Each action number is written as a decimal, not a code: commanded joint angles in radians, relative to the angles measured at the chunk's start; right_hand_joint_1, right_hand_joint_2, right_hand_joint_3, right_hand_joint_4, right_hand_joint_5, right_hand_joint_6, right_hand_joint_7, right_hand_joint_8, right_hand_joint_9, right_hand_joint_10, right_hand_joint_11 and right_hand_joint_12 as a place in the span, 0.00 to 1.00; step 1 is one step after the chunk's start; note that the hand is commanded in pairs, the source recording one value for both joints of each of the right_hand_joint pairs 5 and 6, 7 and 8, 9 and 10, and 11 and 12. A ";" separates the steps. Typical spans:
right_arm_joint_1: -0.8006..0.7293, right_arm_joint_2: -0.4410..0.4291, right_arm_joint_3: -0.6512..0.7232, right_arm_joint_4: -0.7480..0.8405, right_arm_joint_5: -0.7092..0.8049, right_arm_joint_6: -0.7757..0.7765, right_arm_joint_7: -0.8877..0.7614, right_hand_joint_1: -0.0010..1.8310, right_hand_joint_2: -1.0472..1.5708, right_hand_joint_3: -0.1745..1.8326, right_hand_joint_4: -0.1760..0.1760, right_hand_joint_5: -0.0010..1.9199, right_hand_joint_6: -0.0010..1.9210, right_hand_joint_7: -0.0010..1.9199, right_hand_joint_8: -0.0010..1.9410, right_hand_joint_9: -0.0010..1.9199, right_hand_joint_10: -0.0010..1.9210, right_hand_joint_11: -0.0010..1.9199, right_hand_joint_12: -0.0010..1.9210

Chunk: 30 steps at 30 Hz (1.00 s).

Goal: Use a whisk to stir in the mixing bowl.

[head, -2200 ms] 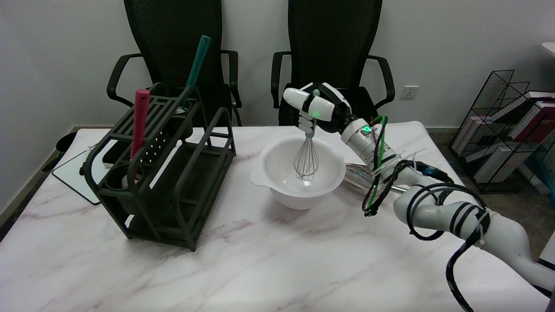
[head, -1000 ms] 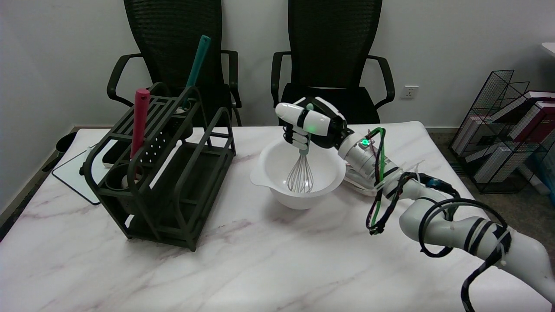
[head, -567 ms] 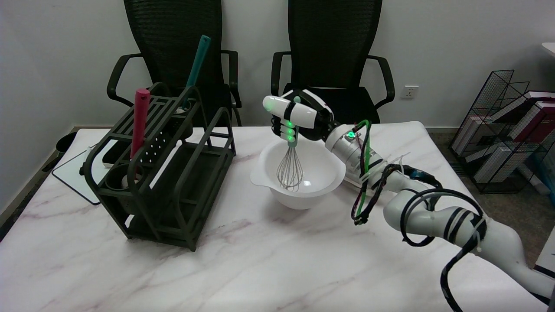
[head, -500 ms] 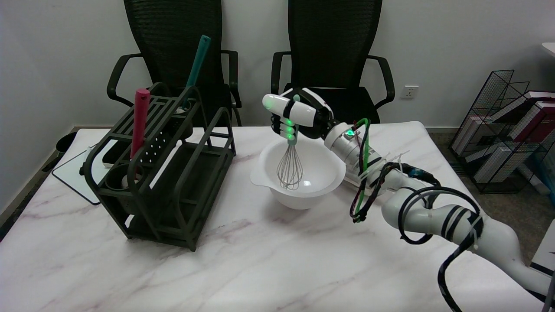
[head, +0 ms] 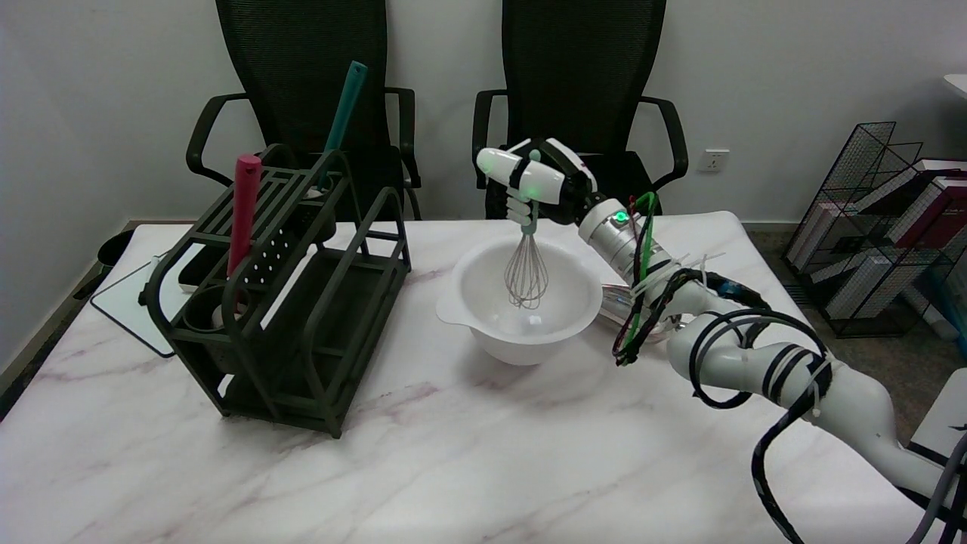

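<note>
One hand (head: pixel 538 183) works here, the right, and it is wrapped around the pale green handle of the whisk (head: pixel 526 266), holding it nearly upright. Straight below the hand, the whisk's wire loops hang inside the white bowl (head: pixel 574 321); whether they touch the bottom cannot be told. The bowl stands on the marble table (head: pixel 453 461) under the hand, its pour lip pointing left and toward the camera. To the right of the bowl, under the forearm, something shiny lies on the table (head: pixel 621 301), mostly hidden by the arm and its cable bundle (head: pixel 642 302), so what it is cannot be told. Well to the hand's left stands a dark rack (head: pixel 279 295), with a red utensil handle (head: pixel 243 208) upright in its near cup and a teal handle (head: pixel 341 113) leaning out of its far cup; open table lies between rack and bowl. Beyond the rack's far left corner a white board (head: pixel 132 302) lies flat on the table. Behind the hand, two black chairs (head: pixel 582 83) face the table's far edge, one directly behind it. Far to the hand's right, off the table, a wire basket (head: pixel 891 227) holds books.
</note>
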 commanded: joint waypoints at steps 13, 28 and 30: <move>-0.312 0.050 0.250 -0.253 0.000 -0.064 -0.066 0.63 0.94 0.29 0.50 1.00 1.00 1.00 0.99 1.00 1.00 1.00 1.00; -0.266 0.050 0.115 -0.327 0.008 -0.116 -0.065 0.63 0.94 0.28 0.50 1.00 1.00 1.00 0.99 1.00 1.00 1.00 1.00; -0.240 0.047 0.090 -0.315 0.008 -0.117 -0.066 0.63 0.94 0.28 0.50 1.00 1.00 1.00 0.99 1.00 1.00 1.00 1.00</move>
